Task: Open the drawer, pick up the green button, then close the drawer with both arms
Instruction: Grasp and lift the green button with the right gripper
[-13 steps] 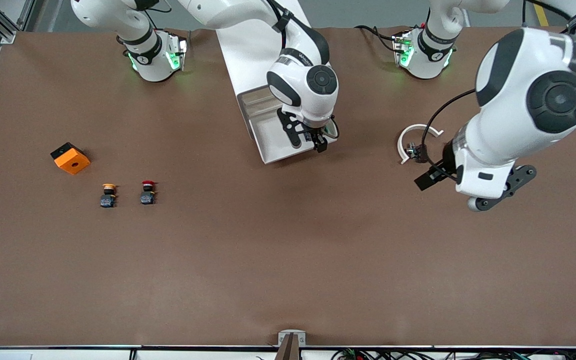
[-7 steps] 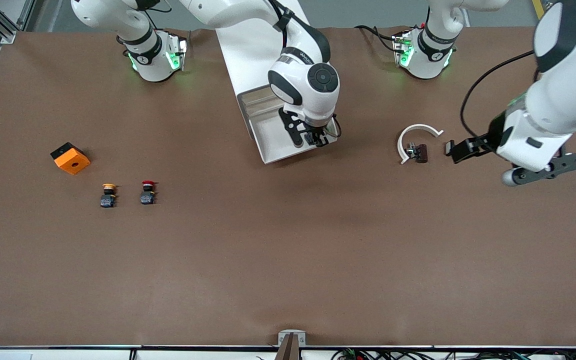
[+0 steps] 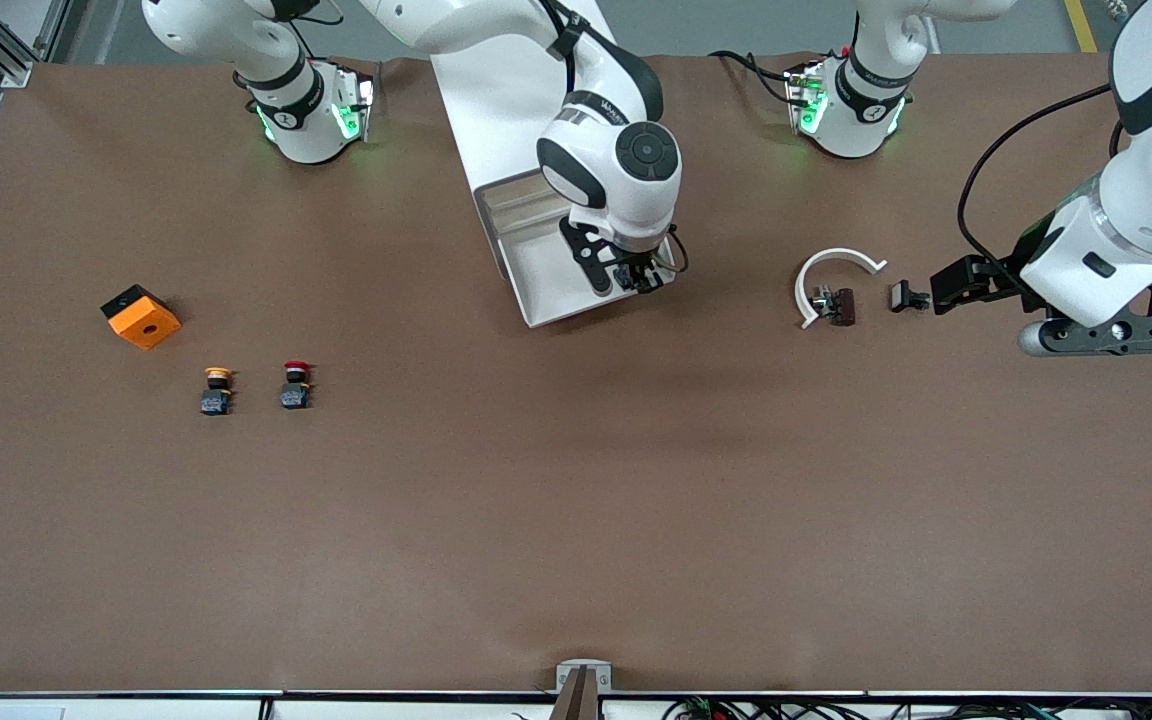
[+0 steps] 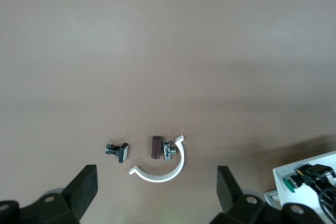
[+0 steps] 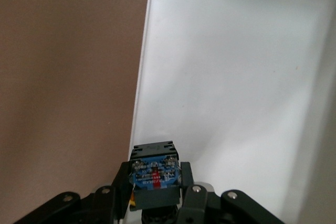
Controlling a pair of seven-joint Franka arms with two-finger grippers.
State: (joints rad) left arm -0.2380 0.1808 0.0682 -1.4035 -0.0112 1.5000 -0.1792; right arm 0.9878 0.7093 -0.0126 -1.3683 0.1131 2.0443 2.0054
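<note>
The white drawer [image 3: 534, 285] stands pulled open in front of its white cabinet [image 3: 496, 100]. My right gripper [image 3: 636, 277] reaches down into the drawer at its corner nearest the front camera. In the right wrist view that gripper [image 5: 156, 184] is shut on the button [image 5: 154, 163], pinching its black body with the blue label. The button's green cap [image 4: 289, 183] shows in the left wrist view. My left gripper [image 3: 966, 281] hangs open over the table toward the left arm's end. In its own view the left gripper [image 4: 156, 191] holds nothing.
A white C-shaped ring [image 3: 829, 268], a small brown-and-metal part [image 3: 838, 304] and a small black piece [image 3: 902, 296] lie beside the left gripper. Toward the right arm's end sit an orange box [image 3: 141, 316], a yellow-capped button [image 3: 217, 390] and a red-capped button [image 3: 295, 385].
The right gripper has shut on the button inside the drawer. The left arm has swung away from the ring toward its own end of the table, its gripper still open.
</note>
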